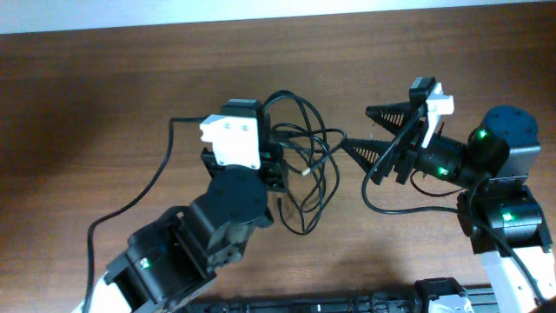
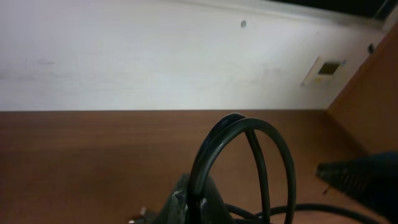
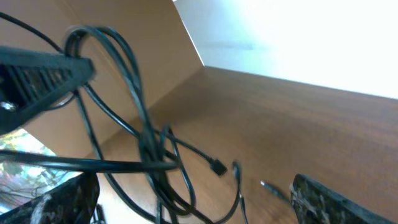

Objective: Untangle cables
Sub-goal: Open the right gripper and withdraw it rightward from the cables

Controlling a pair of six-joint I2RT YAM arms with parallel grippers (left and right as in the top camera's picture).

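Wooden table [image 1: 87, 87]: left tool [image 2: 196, 200] pinches cables [image 2: 249, 127], tips cropped; right tool [image 1: 356, 128] spread.

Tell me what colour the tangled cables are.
Black, all of them; the cables show best in the overhead view against the brown table.

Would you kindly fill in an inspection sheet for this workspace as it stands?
Surface: brown wood-grain table.
Job's things: black cables in one tangled bunch of loops between the arms; a plug end hangs free.
Clutter: nothing seen.
Grippers: left gripper shut on the cables; right gripper open wide at the tangle's edge.
Cables: thicker arm wire trailing over the table by the left arm.
Surroundings: white wall with a wall plate.
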